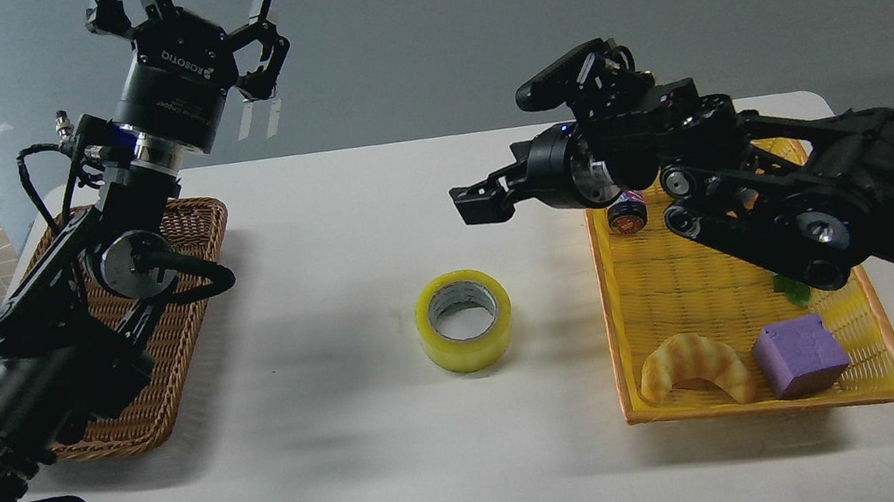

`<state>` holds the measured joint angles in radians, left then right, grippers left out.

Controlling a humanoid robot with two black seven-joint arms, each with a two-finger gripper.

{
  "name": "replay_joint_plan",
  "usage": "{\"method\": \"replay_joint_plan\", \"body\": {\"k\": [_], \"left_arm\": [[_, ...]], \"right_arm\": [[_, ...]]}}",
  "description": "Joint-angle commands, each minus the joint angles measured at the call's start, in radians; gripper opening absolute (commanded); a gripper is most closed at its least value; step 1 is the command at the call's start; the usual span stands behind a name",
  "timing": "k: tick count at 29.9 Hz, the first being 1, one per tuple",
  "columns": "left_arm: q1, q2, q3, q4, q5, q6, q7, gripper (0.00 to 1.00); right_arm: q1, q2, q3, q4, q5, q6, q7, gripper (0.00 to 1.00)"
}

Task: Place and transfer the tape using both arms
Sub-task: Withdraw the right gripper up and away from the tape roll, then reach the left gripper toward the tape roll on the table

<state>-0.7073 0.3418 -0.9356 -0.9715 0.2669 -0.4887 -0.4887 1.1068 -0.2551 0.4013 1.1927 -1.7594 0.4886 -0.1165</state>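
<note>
Tabletop [334,445]: white, carrying everything below; its bare near part lies toward the camera.
Croissant toy [693,370]: golden, in the near end of the yellow tray, just beside the purple block.
Purple block [799,356]: near right corner of the same tray.
Yellow tray [684,269]: woven plastic, on the right side of the tabletop, running from near to far.
Tape [464,320]: yellow translucent roll with a grey-white core, lying flat with the hole upward at the middle of the tabletop, between the two baskets, touched by neither gripper.
Wicker basket [189,276]: brown, at the left edge, largely hidden by the left arm.
Green item [793,290]: small, in the tray, partly under the right arm; cannot tell what it is.
Small can-like object [628,214]: at the tray's far end, partly hidden by the right arm.
Right gripper [497,142]: above the tabletop beyond the tape, pointing left, fingers spread wide, holding nothing.
Left gripper [197,5]: raised high at the far left, fingers spread apart, empty.
</note>
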Motion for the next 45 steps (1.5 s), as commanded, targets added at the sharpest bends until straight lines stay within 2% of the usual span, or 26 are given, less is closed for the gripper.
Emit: {"method": "replay_joint_plan", "body": {"k": [1,6,11,17,26,30,37,41,45], "left_arm": [[0.002,0.011,0.001,0.002,0.0,0.0,0.004,0.98],[0.002,0.026,0.001,0.002,0.003,0.0,0.007,0.98],[0.002,0.04,0.001,0.002,0.011,0.0,0.004,0.98],[0.0,0.049,0.001,0.002,0.014,0.0,0.009,0.98],[-0.009,0.077,0.05,-0.001,0.067,0.0,0.004,0.98],[-0.026,0.129,0.075,-0.007,0.178,0.0,0.004,0.98],[-0.064,0.174,0.089,-0.007,0.353,0.0,0.002,0.98],[-0.081,0.181,0.101,-0.009,0.534,0.0,0.002,0.98],[-0.072,0.215,0.101,-0.076,0.723,0.0,0.001,0.98]], "right_arm": [[-0.028,-0.087,0.097,0.105,0.001,0.0,0.001,0.99],[-0.18,-0.145,0.394,0.24,0.073,0.0,0.009,0.99],[-0.338,-0.116,0.758,0.242,0.306,0.0,0.009,0.99],[-0.464,-0.105,1.022,0.235,0.624,0.0,0.009,0.99],[-0.479,-0.073,1.157,0.153,1.017,0.0,0.003,0.99],[-0.489,-0.037,1.197,0.105,1.234,0.0,-0.002,0.99],[-0.577,-0.007,1.252,0.058,1.296,0.0,0.0,0.99],[-0.651,0.054,1.286,0.058,1.328,0.0,0.003,0.99],[-0.702,0.066,1.288,0.061,1.33,0.0,0.011,0.99]]}}
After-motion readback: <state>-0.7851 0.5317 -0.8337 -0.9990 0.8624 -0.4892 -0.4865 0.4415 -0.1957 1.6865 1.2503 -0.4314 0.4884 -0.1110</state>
